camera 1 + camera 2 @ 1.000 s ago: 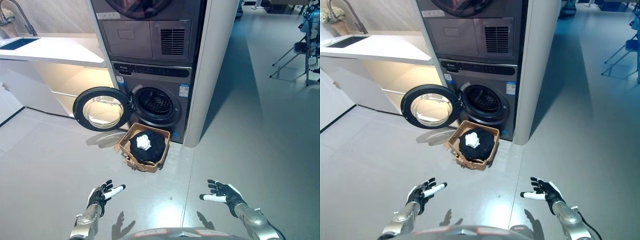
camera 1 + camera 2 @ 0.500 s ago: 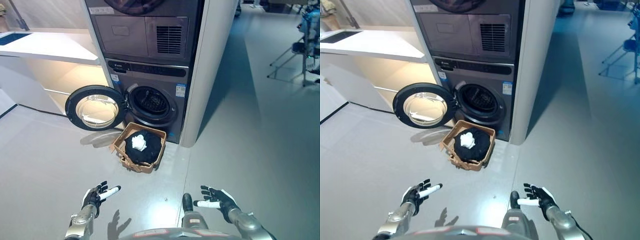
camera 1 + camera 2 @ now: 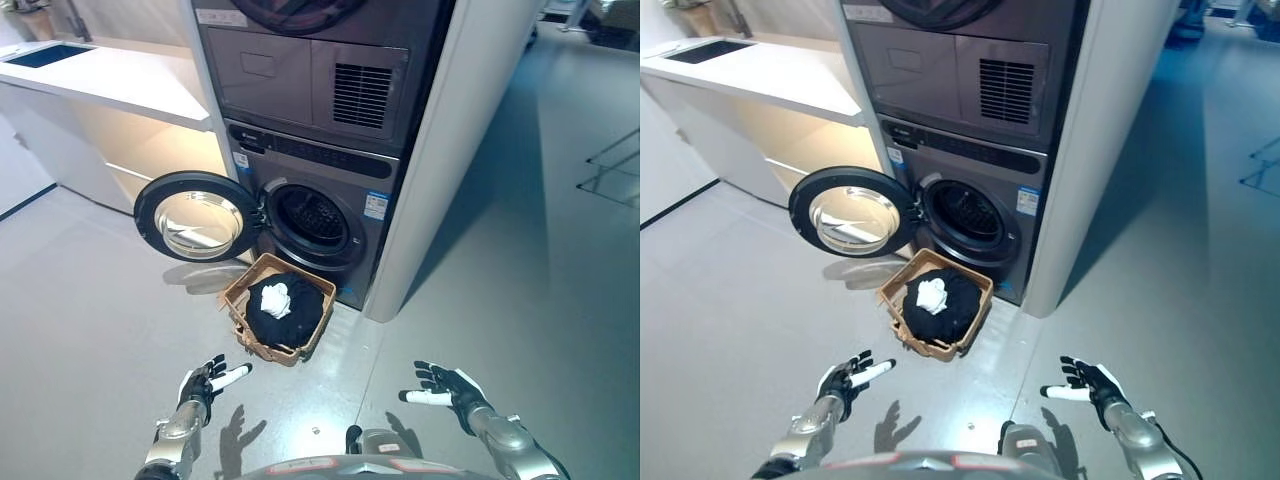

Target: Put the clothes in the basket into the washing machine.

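A brown basket point(image 3: 240, 297) stands on the floor in front of the washing machine point(image 3: 318, 165). It holds dark clothes point(image 3: 292, 313) with a white piece point(image 3: 275, 298) on top. The machine's round door point(image 3: 196, 216) is swung open to the left and the drum point(image 3: 307, 214) shows. My left hand point(image 3: 205, 385) is open, low at the lower left, well short of the basket. My right hand point(image 3: 447, 387) is open at the lower right, empty, also far from the basket.
A white counter with a sink point(image 3: 100, 76) runs along the left wall. A white cabinet panel point(image 3: 450, 150) stands at the machine's right side. A dryer unit point(image 3: 320, 60) sits stacked above the washer.
The whole view has shifted: the camera moved, so the machine and basket sit differently in the picture. Both hands stay open and low, in much the same pose.
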Available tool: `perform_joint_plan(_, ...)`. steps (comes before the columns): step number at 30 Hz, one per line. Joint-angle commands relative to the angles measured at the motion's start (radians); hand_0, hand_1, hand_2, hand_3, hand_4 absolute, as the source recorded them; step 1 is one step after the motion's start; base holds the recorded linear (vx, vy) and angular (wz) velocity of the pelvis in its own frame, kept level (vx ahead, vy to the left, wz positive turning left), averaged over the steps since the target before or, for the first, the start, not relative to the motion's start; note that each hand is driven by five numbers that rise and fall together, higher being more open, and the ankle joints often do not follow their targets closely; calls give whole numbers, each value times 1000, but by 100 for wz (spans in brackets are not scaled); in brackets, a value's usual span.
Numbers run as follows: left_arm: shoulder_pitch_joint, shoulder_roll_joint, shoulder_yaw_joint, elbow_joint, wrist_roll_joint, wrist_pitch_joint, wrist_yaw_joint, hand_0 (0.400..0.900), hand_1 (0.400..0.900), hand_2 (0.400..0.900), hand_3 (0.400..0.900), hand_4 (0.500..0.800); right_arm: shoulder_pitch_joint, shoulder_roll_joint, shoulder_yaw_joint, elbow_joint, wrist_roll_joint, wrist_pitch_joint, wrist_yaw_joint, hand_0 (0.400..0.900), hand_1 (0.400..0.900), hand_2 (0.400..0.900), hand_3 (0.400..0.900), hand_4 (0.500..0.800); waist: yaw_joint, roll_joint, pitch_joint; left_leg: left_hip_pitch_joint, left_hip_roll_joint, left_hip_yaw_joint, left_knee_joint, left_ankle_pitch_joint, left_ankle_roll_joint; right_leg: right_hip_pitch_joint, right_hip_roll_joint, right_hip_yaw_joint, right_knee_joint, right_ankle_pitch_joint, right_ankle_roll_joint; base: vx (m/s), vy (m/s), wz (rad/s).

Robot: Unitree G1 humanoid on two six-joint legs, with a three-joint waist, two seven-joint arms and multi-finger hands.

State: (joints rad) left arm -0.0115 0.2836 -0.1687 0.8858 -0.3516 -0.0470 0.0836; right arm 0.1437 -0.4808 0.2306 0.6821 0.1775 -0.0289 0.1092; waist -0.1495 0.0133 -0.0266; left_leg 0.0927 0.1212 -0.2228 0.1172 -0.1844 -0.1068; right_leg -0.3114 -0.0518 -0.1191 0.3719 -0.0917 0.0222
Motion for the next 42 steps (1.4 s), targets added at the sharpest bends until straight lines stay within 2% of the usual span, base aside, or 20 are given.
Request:
perform_joint_plan(1,-92,55,-11,-12,-44,-67,23,900,900,900,900,800,-26,-23,-27,-32,39,-81,-47,900,900,900,900,800,-9,-33,-13,63,-53,36,153,86,38,25,-1,47,-173,141,78,159,-230,30)
perform_joint_plan(4,-116,55,-22,-5,-49,-62,27,900,900,900,900,800,-32,-21,-31,-32,54,-83,-65,900,900,900,900,800,-14,-30,-11,26,-26,107,201,153,32,59,15,24,-167,101,50,128,-205,24)
perform_joint_plan(5,-124,54,-25,5,-50,-61,28,900,900,900,900,800,-37,-17,-27,-29,59,-83,-70,900,900,900,900,800,-11,-29,-10,16,-25,113,191,163,30,69,21,22,-169,93,45,78,-171,7)
perform_joint_plan(9,-147,50,-39,24,-51,-61,37,900,900,900,900,800,-72,-3,-1,-7,76,-88,-83,900,900,900,900,800,0,-37,-15,-25,-30,126,71,147,34,87,24,24,-179,73,42,50,-102,3)
perform_joint_plan(11,-156,51,-40,30,-52,-63,45,900,900,900,900,800,-97,-1,13,-3,83,-91,-90,900,900,900,900,800,11,-53,-12,-117,-42,146,45,129,37,101,18,39,-184,56,39,39,-63,-18)
perform_joint_plan(13,-169,58,-40,29,-59,-65,53,900,900,900,900,800,-126,-1,27,-1,88,-97,-100,900,900,900,900,800,33,-66,11,-212,-62,154,52,146,39,123,19,63,-182,51,36,30,-32,-35)
perform_joint_plan(17,-187,64,-41,39,-77,-74,63,900,900,900,900,800,-164,0,45,8,84,-106,-116,900,900,900,900,800,73,-46,61,-331,-42,141,-16,282,22,174,52,100,-175,32,26,108,35,-39)
perform_joint_plan(21,-188,61,-43,47,-83,-81,67,900,900,900,900,800,-176,-2,49,17,75,-111,-128,900,900,900,900,800,85,-21,76,-355,-15,153,-92,344,20,222,66,129,-177,-6,27,196,112,-27)
perform_joint_plan(24,-191,59,-51,43,-83,-86,72,900,900,900,900,800,-177,0,47,17,74,-111,-130,900,900,900,900,800,87,-3,75,-360,-18,187,-109,374,27,263,61,140,-178,-38,32,229,186,-17)
perform_joint_plan(28,-209,73,-69,30,-75,-91,81,900,900,900,900,800,-191,14,46,26,76,-112,-137,900,900,900,900,800,87,-12,59,-363,-58,204,-57,328,61,291,6,159,-150,-61,68,241,251,-16)
perform_joint_plan(29,-214,77,-78,24,-67,-92,81,900,900,900,900,800,-197,20,42,35,78,-111,-139,900,900,900,900,800,89,-19,51,-370,-83,215,-15,300,72,305,-19,164,-142,-54,84,275,268,-9)
perform_joint_plan(31,-218,92,-82,12,-56,-91,82,900,900,900,900,800,-200,26,42,32,71,-108,-134,900,900,900,900,800,94,-29,45,-376,-114,238,41,257,97,291,-60,179,-73,1,107,273,274,-21)
perform_joint_plan(33,-220,101,-88,-3,-44,-90,81,900,900,900,900,800,-202,30,43,35,63,-107,-130,900,900,900,900,800,99,-30,48,-363,-130,254,53,233,117,253,-86,180,12,60,115,210,281,-15)
perform_joint_plan(36,-231,116,-100,-11,-2,-84,86,900,900,900,900,800,-194,39,39,22,62,-104,-126,900,900,900,900,800,90,-28,67,-337,-158,254,66,206,146,201,-120,168,157,192,101,162,297,4)
perform_joint_plan(37,-238,122,-104,-10,8,-81,89,900,900,900,900,800,-191,42,39,18,62,-103,-127,900,900,900,900,800,86,-26,77,-328,-163,258,71,194,153,182,-133,154,193,202,96,113,264,2)
perform_joint_plan(39,-253,129,-111,-6,36,-76,101,900,900,900,900,800,-196,50,50,19,60,-99,-128,900,900,900,900,800,85,-24,88,-308,-165,264,66,177,159,147,-162,108,195,184,88,126,193,-5)
perform_joint_plan(42,-289,137,-138,5,104,-70,142,900,900,900,900,800,-216,45,63,15,59,-98,-136,900,900,900,900,800,80,-32,113,-304,-165,260,71,161,148,111,-175,51,84,149,88,83,65,-5)
